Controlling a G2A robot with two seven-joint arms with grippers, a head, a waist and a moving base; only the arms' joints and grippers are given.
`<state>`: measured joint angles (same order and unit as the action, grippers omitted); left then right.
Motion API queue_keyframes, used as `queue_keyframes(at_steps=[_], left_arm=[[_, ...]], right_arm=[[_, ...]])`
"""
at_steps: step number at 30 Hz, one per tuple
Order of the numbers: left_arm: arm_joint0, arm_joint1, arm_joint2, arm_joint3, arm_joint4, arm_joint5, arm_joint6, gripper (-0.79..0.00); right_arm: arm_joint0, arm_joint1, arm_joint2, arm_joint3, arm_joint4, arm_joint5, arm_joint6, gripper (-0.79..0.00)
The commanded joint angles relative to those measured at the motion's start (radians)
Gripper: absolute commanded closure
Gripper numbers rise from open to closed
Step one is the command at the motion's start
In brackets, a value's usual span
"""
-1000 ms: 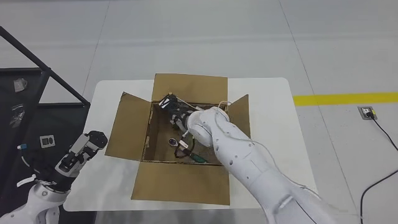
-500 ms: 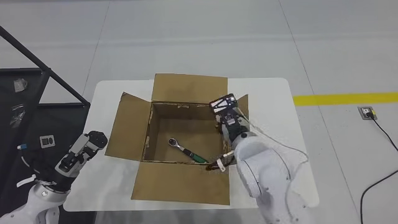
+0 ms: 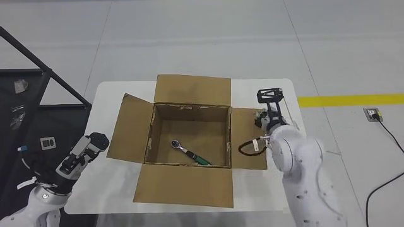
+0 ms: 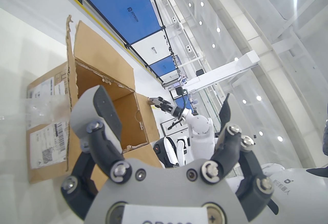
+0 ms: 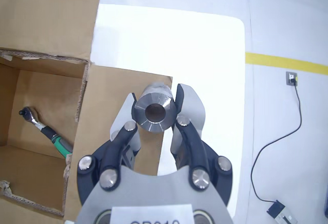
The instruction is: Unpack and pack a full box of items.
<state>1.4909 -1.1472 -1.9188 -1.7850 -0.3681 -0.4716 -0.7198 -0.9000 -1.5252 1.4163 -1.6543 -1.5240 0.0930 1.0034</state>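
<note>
box (image 3: 192,90) mid-frame holds a green-handled ratchet (image 3: 189,153); right gripper (image 5: 155,93) clamped on a steel cylinder (image 5: 154,113) by the right flap; left gripper (image 4: 164,98) spread wide

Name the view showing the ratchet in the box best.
The top view: the whole ratchet lies on the box floor. The right wrist view shows it closer, its handle end hidden behind the box wall. The left wrist view faces the box's outside.

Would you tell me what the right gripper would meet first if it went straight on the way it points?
Probably the box's right flap, near its outer edge beside the table; the metal cylinder in the right gripper would touch first. Depth is unclear.
</note>
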Motion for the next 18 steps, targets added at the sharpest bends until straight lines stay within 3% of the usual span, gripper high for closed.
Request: queue_keyframes(at_steps=[1,8,18], left_arm=[[0.0,0.0,0.0,0.0,0.0,0.0,0.0,-0.785],[0.0,0.0,0.0,0.0,0.0,0.0,0.0,-0.785],[0.0,0.0,0.0,0.0,0.0,0.0,0.0,-0.785]], right_arm=[[0.019,0.002,0.03,0.062,0.023,0.009,-0.022,0.0],[0.075,0.019,0.14,0.235,0.093,-0.015,-0.096,0.0],[0.198,0.041,0.172,0.547,0.035,-0.034,-0.15,0.0]])
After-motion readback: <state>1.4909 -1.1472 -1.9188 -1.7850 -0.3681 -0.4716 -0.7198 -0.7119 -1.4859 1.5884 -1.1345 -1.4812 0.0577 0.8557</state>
